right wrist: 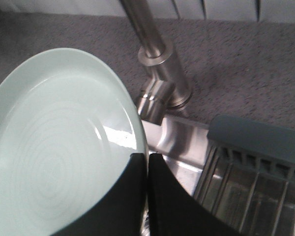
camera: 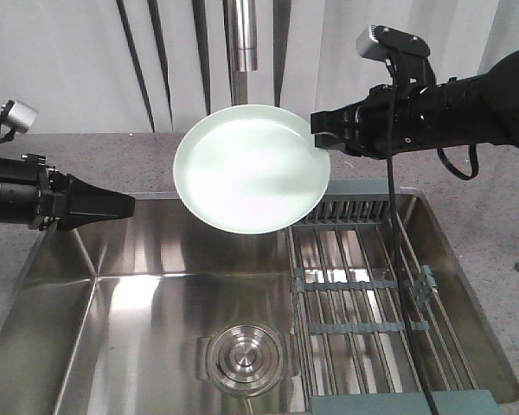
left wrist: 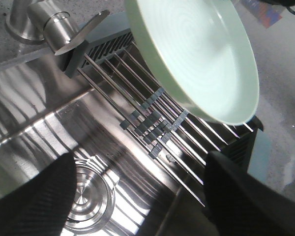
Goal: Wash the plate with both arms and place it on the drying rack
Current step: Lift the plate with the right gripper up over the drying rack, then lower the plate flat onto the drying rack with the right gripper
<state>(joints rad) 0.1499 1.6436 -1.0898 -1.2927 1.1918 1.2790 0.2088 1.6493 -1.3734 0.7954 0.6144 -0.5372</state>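
1. My right pincer is pressed together on the plate, pinching its rim at about the plate's 3 o'clock in the front view. The right wrist view confirms it.
2. The plate is in the air, tilted, over the sink and just under the tap. No water seen running.
3. My left pincer is spread wide and holds nothing. It sits at the plate's 9 o'clock, apart from it.
4. Risk: the whole glossy plate hangs off one small edge pinch. It could swivel or slip out, more so once wet. A drop would land on the steel floor or the drain at 6 o'clock, and a chip is likely.
5. Risk: my left pincer, coming in from 9 o'clock to scrub, could push the free edge and lever the plate out of the grip. I judge it needs a light touch.
6. Risk: the plate's 12 o'clock edge is near the tap, so lifting could knock it.
7. Risk: the drying rack lies at the plate's 5 o'clock across the right side of the sink. Its rods are smooth, so a tilted set-down may slide. A black cable from my right arm hangs over the rack and could snag.
8. Surface: shiny steel sink, with a grey speckled desk around it.
9. Room: pale wall at 12 o'clock with dark vertical gaps. Nothing more to tell.
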